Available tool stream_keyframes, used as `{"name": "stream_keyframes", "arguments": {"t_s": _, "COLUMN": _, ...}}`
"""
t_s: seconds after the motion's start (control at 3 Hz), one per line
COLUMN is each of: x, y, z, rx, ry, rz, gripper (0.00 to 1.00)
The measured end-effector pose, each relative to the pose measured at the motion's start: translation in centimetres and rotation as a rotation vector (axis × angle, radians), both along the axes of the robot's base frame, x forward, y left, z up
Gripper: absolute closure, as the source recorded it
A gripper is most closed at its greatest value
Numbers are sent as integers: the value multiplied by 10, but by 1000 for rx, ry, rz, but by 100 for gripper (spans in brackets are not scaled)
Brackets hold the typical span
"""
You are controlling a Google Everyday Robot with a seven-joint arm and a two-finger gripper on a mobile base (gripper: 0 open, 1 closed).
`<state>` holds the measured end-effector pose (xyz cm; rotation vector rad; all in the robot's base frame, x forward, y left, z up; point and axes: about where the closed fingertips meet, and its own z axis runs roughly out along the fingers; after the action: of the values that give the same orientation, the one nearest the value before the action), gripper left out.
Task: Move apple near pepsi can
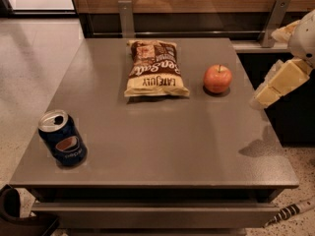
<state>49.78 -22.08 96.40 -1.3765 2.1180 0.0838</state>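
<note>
The apple (217,78), red-orange with a short stem, sits on the grey table (162,136) at the right, just right of a snack bag. The pepsi can (63,139), dark blue with an opened silver top, stands upright near the table's front left corner. The two are far apart, on a diagonal across the table. My gripper (278,85), cream-coloured, hangs above the table's right edge, to the right of the apple and apart from it. It holds nothing that I can see.
A brown-and-cream snack bag (155,69) lies flat at the back middle of the table. A wooden wall panel with metal brackets (126,17) runs behind. A dark object (15,213) sits on the floor at the front left.
</note>
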Motion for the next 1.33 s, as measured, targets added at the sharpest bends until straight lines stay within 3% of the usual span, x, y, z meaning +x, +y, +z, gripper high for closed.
{"name": "stream_keyframes", "arguments": {"t_s": 0.33, "x": 33, "y": 16, "z": -33, "rx": 267, "ry": -35, "rz": -82, "gripper": 0}}
{"name": "stream_keyframes", "arguments": {"t_s": 0.67, "x": 63, "y": 28, "z": -45, "rx": 409, "ry": -93, "rz": -141, "gripper": 0}}
{"name": "stream_keyframes", "arguments": {"t_s": 1.0, "x": 82, "y": 34, "z": -50, "rx": 494, "ry": -152, "rz": -203, "gripper": 0}}
{"name": "stream_keyframes", "arguments": {"t_s": 1.33, "x": 88, "y": 37, "z": -65, "rx": 503, "ry": -131, "rz": -211, "gripper": 0}}
